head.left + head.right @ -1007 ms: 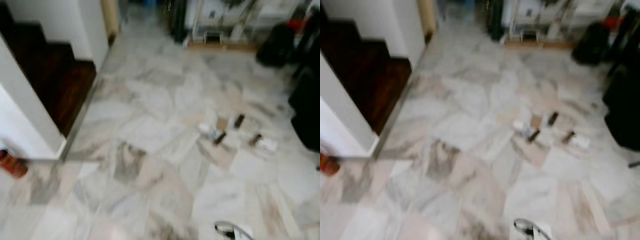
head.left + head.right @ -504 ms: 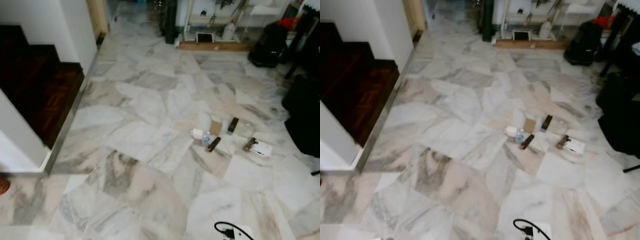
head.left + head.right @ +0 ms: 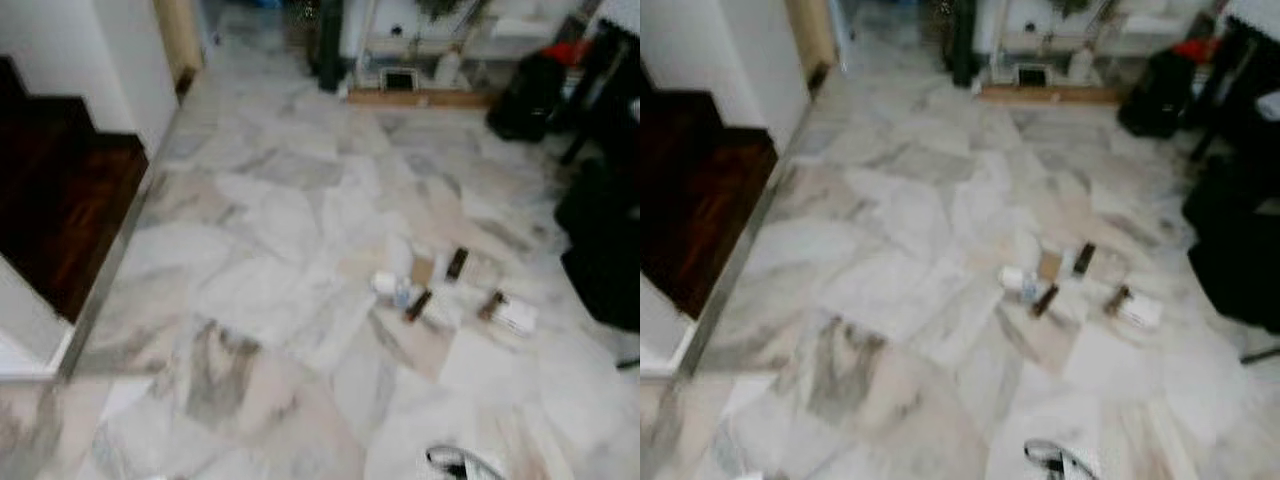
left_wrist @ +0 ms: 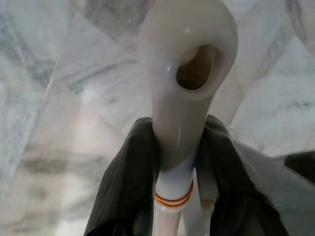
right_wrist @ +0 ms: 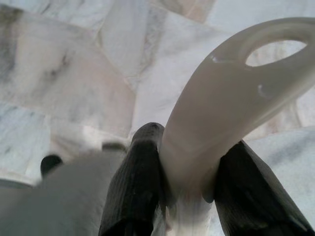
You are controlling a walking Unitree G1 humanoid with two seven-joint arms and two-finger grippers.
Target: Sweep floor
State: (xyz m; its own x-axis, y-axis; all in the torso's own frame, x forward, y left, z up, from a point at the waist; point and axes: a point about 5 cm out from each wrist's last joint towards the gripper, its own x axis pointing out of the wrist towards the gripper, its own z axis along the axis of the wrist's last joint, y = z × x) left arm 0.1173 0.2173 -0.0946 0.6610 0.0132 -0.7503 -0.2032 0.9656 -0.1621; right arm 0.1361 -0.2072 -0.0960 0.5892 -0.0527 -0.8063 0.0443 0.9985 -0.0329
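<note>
A white plastic handle [image 4: 187,64] with a hanging hole and two orange rings sits clamped in my left gripper [image 4: 177,142], over pale marble. My right gripper [image 5: 189,157] is shut on a second white handle [image 5: 231,93] that ends in a loop. Ahead on the marble floor [image 3: 270,230] lies a scatter of litter [image 3: 430,285]: a small white roll [image 3: 385,283], two dark sticks [image 3: 457,263] [image 3: 418,305], a brown piece [image 3: 491,305] and a white box [image 3: 518,315]. What the handles carry at their lower ends is hidden.
Dark wooden stairs [image 3: 50,210] behind a white wall corner stand at the left. Black bags [image 3: 605,250] line the right side, and another black bag [image 3: 522,95] sits farther back. A low shelf unit [image 3: 410,65] stands at the far end. A black cable [image 3: 450,462] lies near my feet.
The whole picture has drifted as the camera moved, with the stairs sliding further to the left edge and the view blurring again. The litter keeps its place on the floor.
</note>
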